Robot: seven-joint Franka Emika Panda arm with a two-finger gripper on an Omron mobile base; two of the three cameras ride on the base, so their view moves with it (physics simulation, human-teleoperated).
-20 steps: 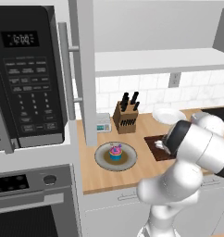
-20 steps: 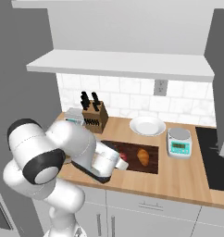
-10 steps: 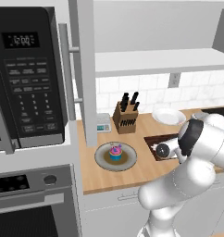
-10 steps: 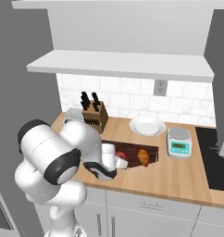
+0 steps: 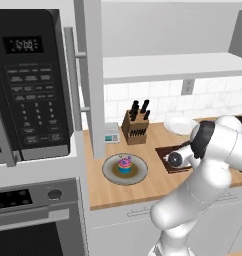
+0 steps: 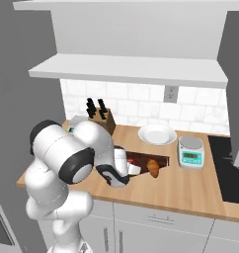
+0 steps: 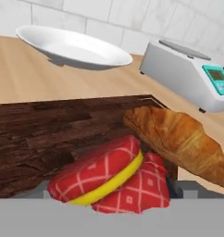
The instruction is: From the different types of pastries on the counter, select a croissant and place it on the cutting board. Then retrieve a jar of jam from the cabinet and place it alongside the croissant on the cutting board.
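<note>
— How is the white Franka arm with dark joints posed?
— It is bent sharply at the elbow and folded forward and down, the wrist turned low and level.

— And the two-finger gripper?
— Its grey finger tips are seen on either side of a red checked jar, close against it; a firm grip cannot be confirmed.

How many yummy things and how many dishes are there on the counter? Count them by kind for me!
Croissant: 1
Cupcake: 1
Jar of jam: 1
Round plate under the cupcake: 1
White bowl: 1
Cutting board: 1
Total: 6
</note>
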